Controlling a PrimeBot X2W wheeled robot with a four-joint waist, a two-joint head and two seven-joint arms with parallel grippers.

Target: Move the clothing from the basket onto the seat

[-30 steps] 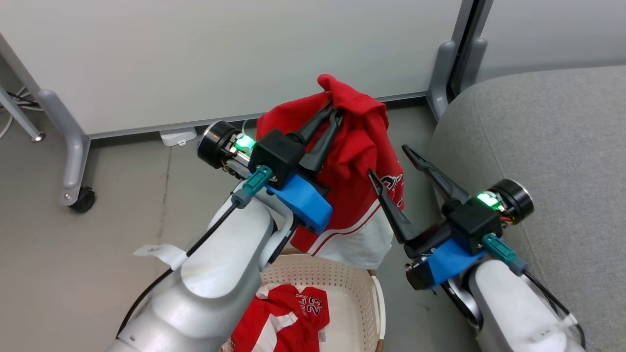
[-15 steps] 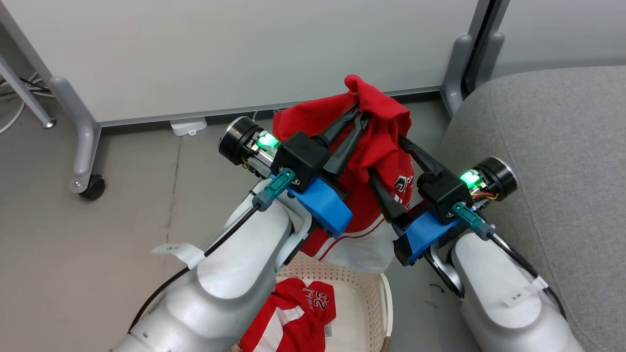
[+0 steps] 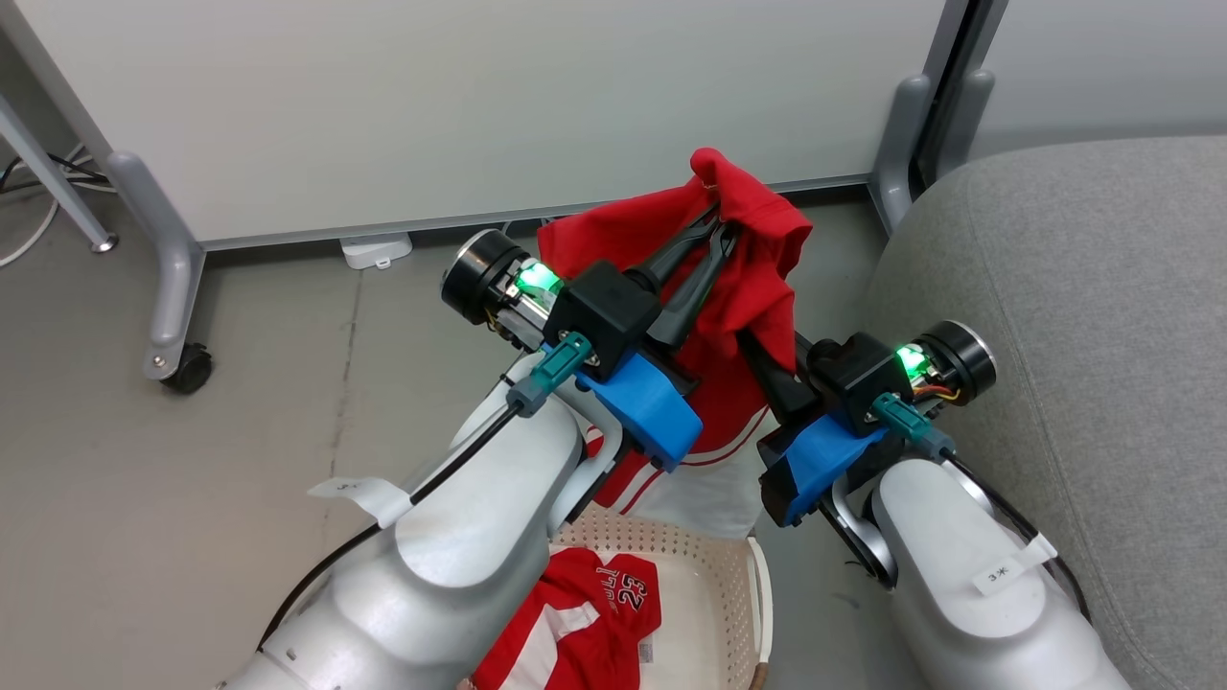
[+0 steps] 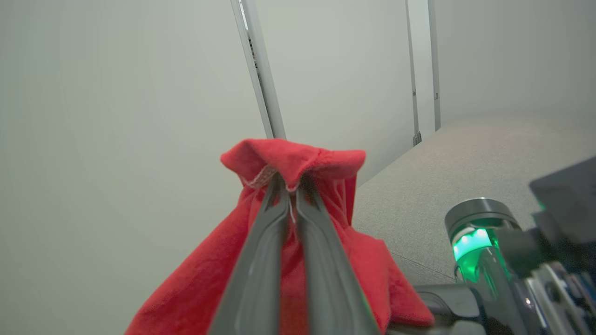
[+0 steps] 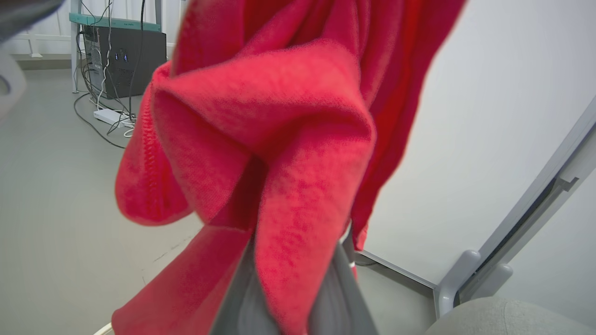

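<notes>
red jersey [image 3: 757,216] held up above the basket [image 3: 759,599], left gripper [image 3: 717,225] fingers pinching its top, right gripper [image 3: 772,345] fingers pinching its side fold, second red jersey [image 3: 575,618] lying in the basket, grey sofa [image 3: 1064,287] near

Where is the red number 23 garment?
The red number-23 garment lies bottom centre of the head view, inside the cream perforated plastic basket, below the hanging red fabric garment.

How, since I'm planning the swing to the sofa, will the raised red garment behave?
Likely floppy: the red garment drapes in folds from the left gripper and right gripper. Probably light, since pinched edges carry it. Its low white hem may snag on the basket.
</notes>
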